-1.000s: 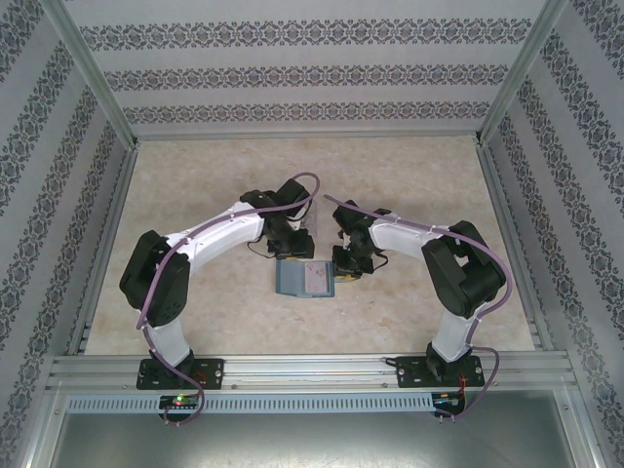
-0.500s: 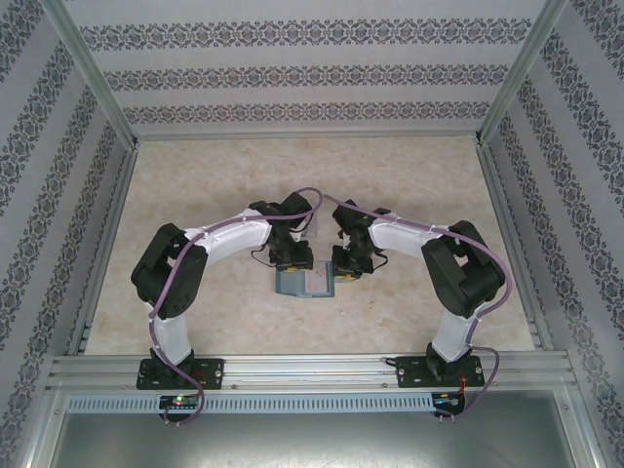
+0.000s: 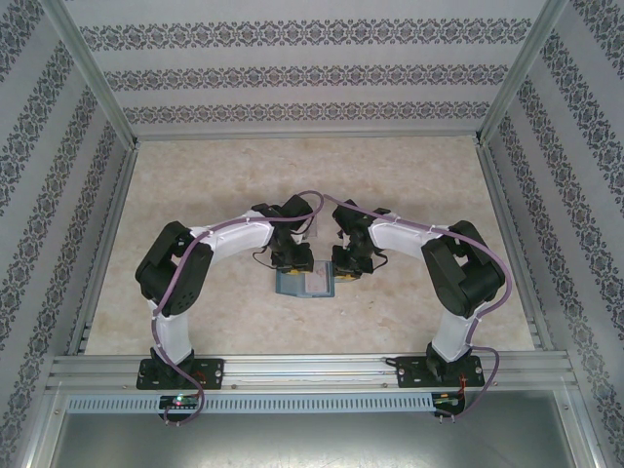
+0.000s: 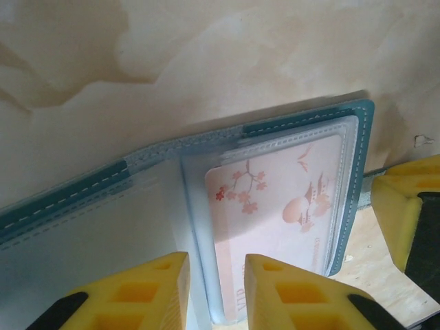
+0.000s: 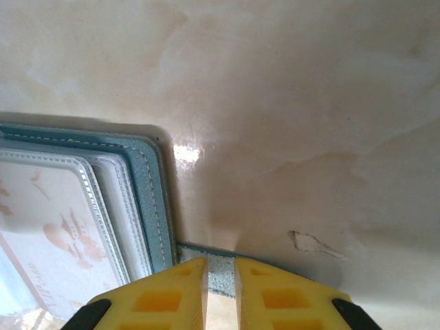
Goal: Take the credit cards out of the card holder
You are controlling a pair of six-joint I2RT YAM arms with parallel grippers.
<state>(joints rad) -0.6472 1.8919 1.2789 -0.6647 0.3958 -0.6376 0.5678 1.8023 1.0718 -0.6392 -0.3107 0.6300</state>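
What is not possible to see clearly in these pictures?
- Left wrist view: lower end of the card, hidden by the left gripper; grip unclear.
- Right wrist view: end of the strap, under the right gripper; grip unclear.
- Top view: pockets of the card holder, too small, partly under the grippers.

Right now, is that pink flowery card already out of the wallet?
No, the pink card sits tucked inside the open card holder.
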